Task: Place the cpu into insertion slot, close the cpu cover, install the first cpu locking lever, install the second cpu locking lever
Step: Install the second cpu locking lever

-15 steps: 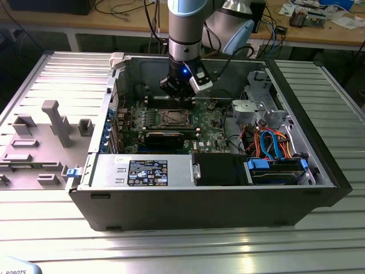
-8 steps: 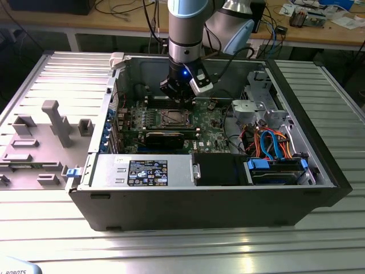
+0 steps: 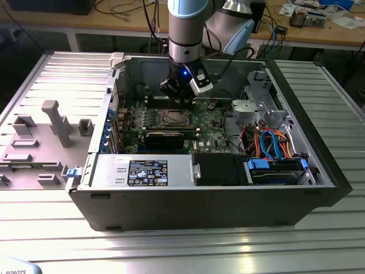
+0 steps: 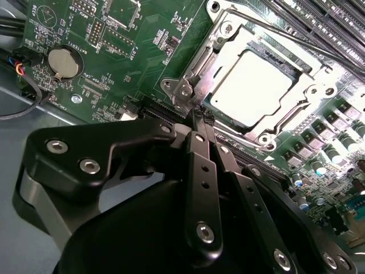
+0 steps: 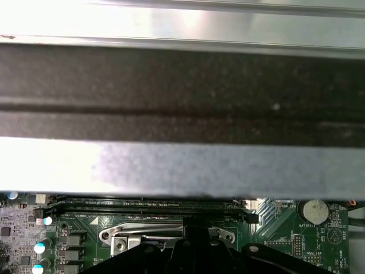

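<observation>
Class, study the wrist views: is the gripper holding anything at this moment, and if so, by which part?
Nothing is visibly held. The gripper has its fingertips closed together beside a corner of the cpu cover, which lies flat over the cpu. Whether they touch a locking lever cannot be told.

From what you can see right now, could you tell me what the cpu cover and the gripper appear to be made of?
The cpu cover looks like bare stamped metal: silvery and shiny, with bright glare along its edges. The gripper seems to be black metal or hard plastic, matte to satin, its links joined by shiny steel-looking screws; the jaws are shut.
</observation>
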Motion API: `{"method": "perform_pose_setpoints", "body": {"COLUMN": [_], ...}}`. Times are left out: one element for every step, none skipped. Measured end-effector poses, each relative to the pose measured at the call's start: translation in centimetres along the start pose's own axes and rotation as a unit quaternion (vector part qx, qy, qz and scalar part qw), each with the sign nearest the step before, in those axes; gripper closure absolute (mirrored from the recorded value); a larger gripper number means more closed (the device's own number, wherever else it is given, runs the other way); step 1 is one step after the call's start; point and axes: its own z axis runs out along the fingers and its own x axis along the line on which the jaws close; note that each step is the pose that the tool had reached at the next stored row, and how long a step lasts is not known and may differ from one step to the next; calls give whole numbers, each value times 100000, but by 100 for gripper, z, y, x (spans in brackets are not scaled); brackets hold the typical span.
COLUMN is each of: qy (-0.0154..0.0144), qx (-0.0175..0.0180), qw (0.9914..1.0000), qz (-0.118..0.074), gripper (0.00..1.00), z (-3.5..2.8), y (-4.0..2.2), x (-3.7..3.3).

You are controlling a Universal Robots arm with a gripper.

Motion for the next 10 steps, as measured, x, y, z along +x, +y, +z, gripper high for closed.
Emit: {"method": "perform_pose_setpoints", "body": {"qy": [1, -1, 1, 2, 1, -2, 1, 0, 0, -1], "qx": [2, 0, 5, 4, 5, 1, 2, 2, 2, 3], "qw": [100000, 100000, 100000, 100000, 100000, 100000, 100000, 100000, 100000, 100000], "qz": [0, -1, -13, -4, -1, -1, -3, -2, 0, -2], "gripper": [89, 89, 89, 89, 89, 89, 89, 89, 89, 89], "z": [0, 0, -1, -1, -2, -3, -3, -5, -6, -7], "y": [0, -2, -8, -12, -22, -30, -36, -53, -71, -85], "x": [0, 0, 0, 0, 1, 1, 1, 1, 2, 2]}}
